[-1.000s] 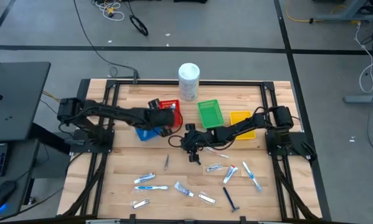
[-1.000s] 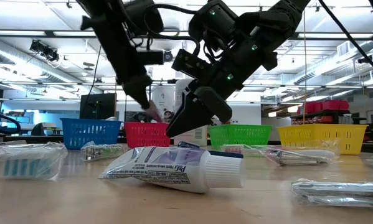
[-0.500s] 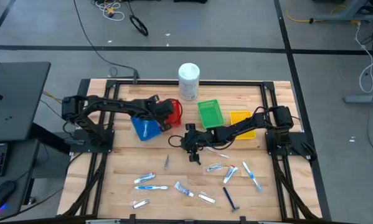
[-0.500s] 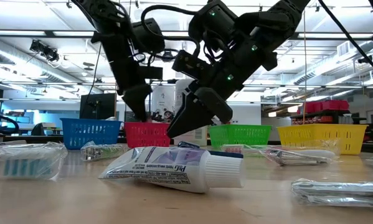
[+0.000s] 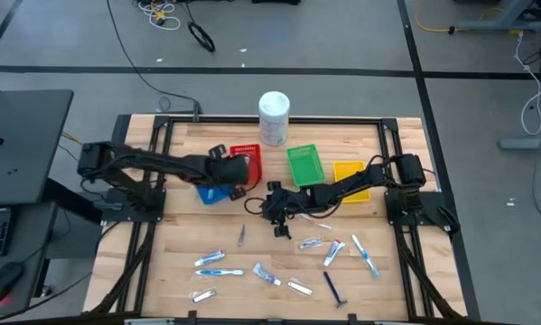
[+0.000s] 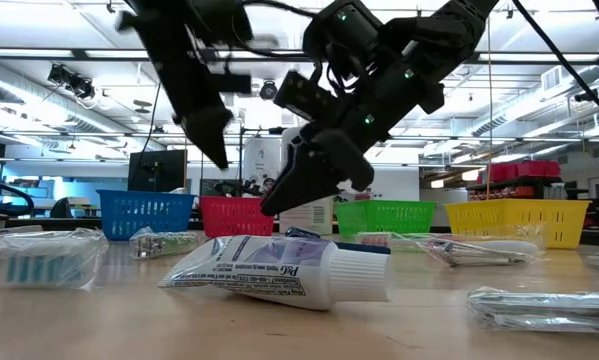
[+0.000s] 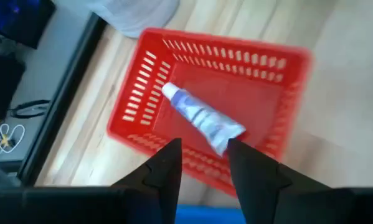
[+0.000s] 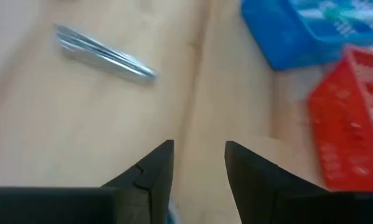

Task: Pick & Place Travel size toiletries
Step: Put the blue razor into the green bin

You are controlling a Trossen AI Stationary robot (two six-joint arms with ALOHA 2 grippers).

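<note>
A white and blue toothpaste tube [image 7: 202, 118] lies on the floor of the red basket [image 7: 136, 93], which stands at the table's far middle [image 5: 249, 161]. My left gripper [image 7: 203, 163] hangs open just above the basket's near wall, touching nothing [image 5: 241, 176]. My right gripper [image 8: 198, 163] is open and slants down over bare wood at the table's middle [image 5: 263, 206]. It is a short way from a silvery sachet [image 8: 105, 53]. Several more toiletries [image 5: 265, 275] lie along the near half of the table. Another toothpaste tube [image 6: 279, 270] lies close in the low view.
A blue basket [image 5: 214, 190] with items in it stands left of the red one. A green basket [image 5: 304, 164] and a yellow basket [image 5: 347, 176] stand to its right. A white tub [image 5: 274, 117] stands at the far edge. Bare wood lies between the baskets and the loose items.
My left gripper has let go of the toothpaste tube, which now lies in the red basket. It is still above the basket. My right gripper has kept still.
</note>
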